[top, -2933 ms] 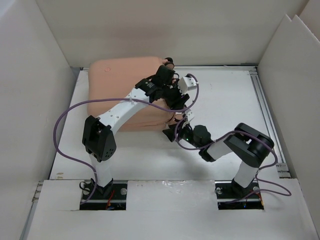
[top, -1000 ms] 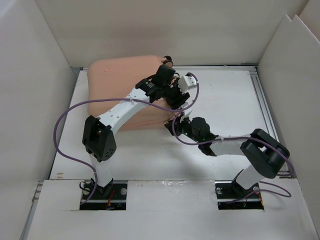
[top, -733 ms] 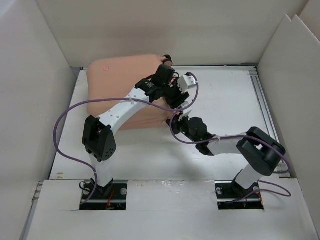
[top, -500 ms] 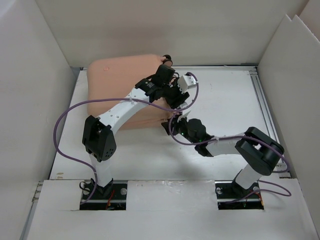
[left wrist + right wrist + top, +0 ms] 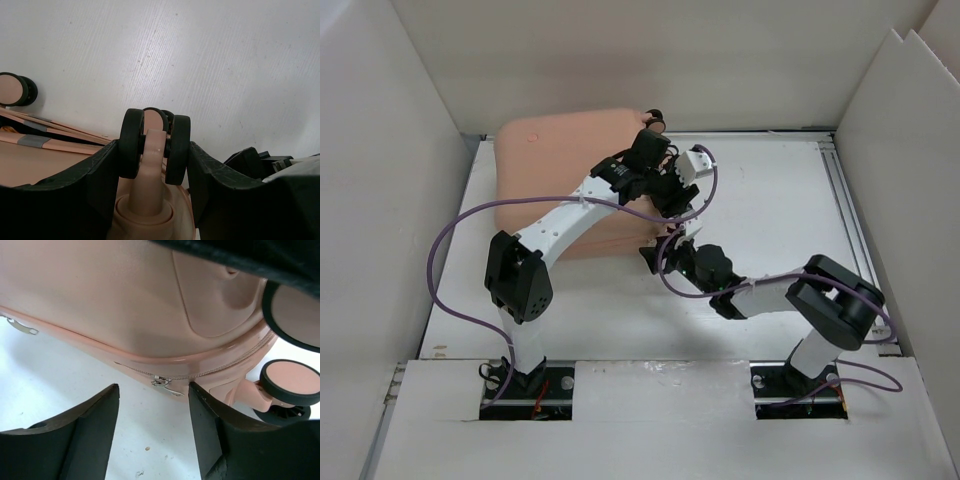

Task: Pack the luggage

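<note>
The salmon-pink luggage lies closed on the table at the back left. My left gripper is shut on one of its caster wheels at the right near corner; in the top view that gripper sits over the corner. A second wheel shows at the left. My right gripper is open, held above the table, facing the luggage's side. A silver zipper pull hangs on the zip line just beyond its fingertips. In the top view the right gripper is at the luggage's near right corner.
White walls enclose the table on the left, back and right. A metal rail runs along the right side. Purple cables loop from both arms. Two more wheels show at the right of the right wrist view.
My right gripper has risen and turned a little, still close up to the luggage's near right corner. The left arm and the luggage have not moved.
</note>
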Robot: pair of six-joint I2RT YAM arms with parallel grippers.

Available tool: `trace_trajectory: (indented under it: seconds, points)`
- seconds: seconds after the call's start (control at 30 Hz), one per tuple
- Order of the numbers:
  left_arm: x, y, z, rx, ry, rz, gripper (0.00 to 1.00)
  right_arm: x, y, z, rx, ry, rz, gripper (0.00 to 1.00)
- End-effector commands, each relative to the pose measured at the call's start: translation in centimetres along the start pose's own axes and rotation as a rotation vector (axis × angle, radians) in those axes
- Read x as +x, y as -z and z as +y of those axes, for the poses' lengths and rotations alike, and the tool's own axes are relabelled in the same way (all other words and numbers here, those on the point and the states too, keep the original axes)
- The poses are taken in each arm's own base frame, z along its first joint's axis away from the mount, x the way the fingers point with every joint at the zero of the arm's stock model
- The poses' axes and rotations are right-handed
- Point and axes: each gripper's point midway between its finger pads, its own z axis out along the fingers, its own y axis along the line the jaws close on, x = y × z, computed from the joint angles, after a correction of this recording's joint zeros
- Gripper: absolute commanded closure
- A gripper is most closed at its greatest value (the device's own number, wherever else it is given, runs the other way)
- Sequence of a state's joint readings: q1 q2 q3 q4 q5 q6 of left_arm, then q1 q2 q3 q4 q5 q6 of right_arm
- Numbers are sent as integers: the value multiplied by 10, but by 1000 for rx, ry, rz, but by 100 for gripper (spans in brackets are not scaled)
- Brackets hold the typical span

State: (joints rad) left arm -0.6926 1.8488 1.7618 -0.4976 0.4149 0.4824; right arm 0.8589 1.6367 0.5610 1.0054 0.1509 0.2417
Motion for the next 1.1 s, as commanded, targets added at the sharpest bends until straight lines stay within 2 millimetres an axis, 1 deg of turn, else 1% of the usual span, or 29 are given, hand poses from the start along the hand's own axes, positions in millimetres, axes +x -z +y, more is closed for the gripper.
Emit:
trace_trajectory:
  seconds: [0.0, 0.07, 0.1, 0.13, 0.2, 0.23, 0.27, 0.3, 0.33, 0.37, 0.47, 0.5, 0.57, 0.6, 0.63, 0.67, 0.7, 0.77, 0.8, 0.83, 0.87, 0.9, 0.93, 1.0, 1.03, 1.07]
  points:
    - [-77, 35, -22, 37, -43, -231, 100, -50, 4, 12, -37, -18, -179, 37]
    - [-77, 35, -22, 37, -43, -231, 100, -41, 7, 5, -8, -13, -148, 35]
    - [-79, 35, -21, 34, -48, -240, 100, -46, 8, 7, -11, -24, -158, 35]
    - [-79, 35, -21, 34, -48, -240, 100, -44, 8, 4, 4, -24, -153, 37]
    - [-79, 35, -21, 35, -38, -240, 100, -44, 5, 3, 14, -24, -153, 38]
    - [-81, 35, -20, 31, -43, -249, 100, -46, 0, 2, 23, -26, -160, 38]
    - [-77, 33, -19, 26, -38, -237, 100, -51, -2, 4, 20, -28, -171, 40]
    - [-78, 35, -20, 23, -41, -245, 100, -42, -5, 2, 28, -22, -140, 40]
    - [-78, 35, -20, 23, -41, -245, 100, -44, -9, 3, 29, -21, -139, 43]
    - [-80, 35, -19, 20, -45, -254, 100, -44, -11, 3, 31, -20, -131, 43]
    - [-80, 38, -18, 10, -45, -252, 100, -31, -12, -4, 72, -18, -70, 51]
    - [-82, 38, -18, 7, -48, -260, 100, -32, -11, -7, 91, -26, -71, 54]
    - [-82, 38, -18, 7, -48, -260, 100, -27, -10, -8, 97, -22, -50, 58]
    - [-82, 38, -18, 7, -48, -260, 100, -29, -9, -10, 107, -22, -53, 58]
    - [-85, 40, -17, 4, -52, -268, 100, -26, -9, -11, 111, -19, -39, 58]
    - [-88, 44, -17, 1, -56, -276, 100, -21, -8, -7, 104, -15, -23, 58]
    - [-88, 44, -17, 1, -56, -276, 100, -15, -5, -10, 108, -2, -10, 58]
    - [-86, 44, -18, 4, -52, -268, 100, -10, -2, -2, 81, 22, 2, 55]
    - [-86, 44, -18, 3, -63, -268, 100, -14, -1, -1, 79, 32, -6, 52]
    - [-86, 44, -18, 3, -63, -268, 100, -8, 1, 2, 71, 36, 6, 51]
    - [-86, 44, -18, 3, -63, -268, 100, -12, 2, 1, 79, 34, -5, 51]
    - [-86, 44, -18, 3, -63, -268, 100, -7, 4, 3, 72, 36, 5, 49]
    - [-86, 44, -18, 3, -63, -268, 100, -12, 5, 2, 83, 34, -8, 48]
    - [-86, 44, -18, 3, -63, -268, 100, -10, 6, -1, 97, 37, 2, 47]
    - [-86, 44, -18, 3, -63, -268, 100, -14, 4, 0, 94, 44, -7, 45]
    - [-86, 44, -18, 3, -63, -268, 100, -7, 4, -3, 109, 51, 15, 44]
